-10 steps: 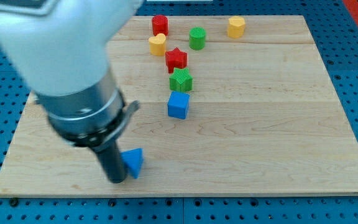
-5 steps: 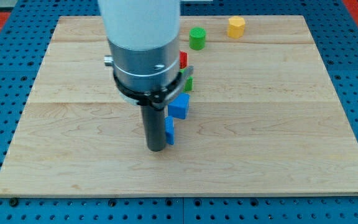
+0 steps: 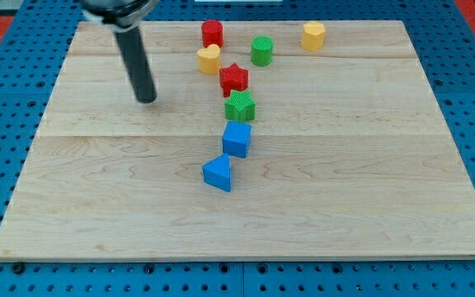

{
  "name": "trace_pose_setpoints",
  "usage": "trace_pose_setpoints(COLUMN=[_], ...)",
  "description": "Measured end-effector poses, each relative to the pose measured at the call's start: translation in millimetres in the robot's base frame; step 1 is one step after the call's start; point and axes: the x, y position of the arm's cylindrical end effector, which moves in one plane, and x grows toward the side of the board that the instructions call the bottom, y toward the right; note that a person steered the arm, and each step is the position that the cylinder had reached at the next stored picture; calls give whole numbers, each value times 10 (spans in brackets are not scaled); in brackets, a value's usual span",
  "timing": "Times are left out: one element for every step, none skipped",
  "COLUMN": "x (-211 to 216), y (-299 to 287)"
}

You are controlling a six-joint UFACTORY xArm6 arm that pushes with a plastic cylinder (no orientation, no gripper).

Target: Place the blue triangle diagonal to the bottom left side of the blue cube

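The blue triangle lies on the wooden board, just below and to the left of the blue cube, almost touching its lower left corner. My tip stands on the board well to the upper left of both, apart from every block. The dark rod runs up from it to the view's top edge.
A green block sits right above the blue cube, with a red star above that. A yellow heart, a red cylinder, a green cylinder and a yellow block stand near the top.
The blue triangle was pushed from the bottom left up and right to the blue cube's lower left corner. My tip then left it and moved to the upper left.
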Motion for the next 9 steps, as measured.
trace_pose_setpoints(x=[-310,-611,-669,-690,-815,-970,-983,-1036,-1150], y=[422,758,699,471,481,563,581,592,697])
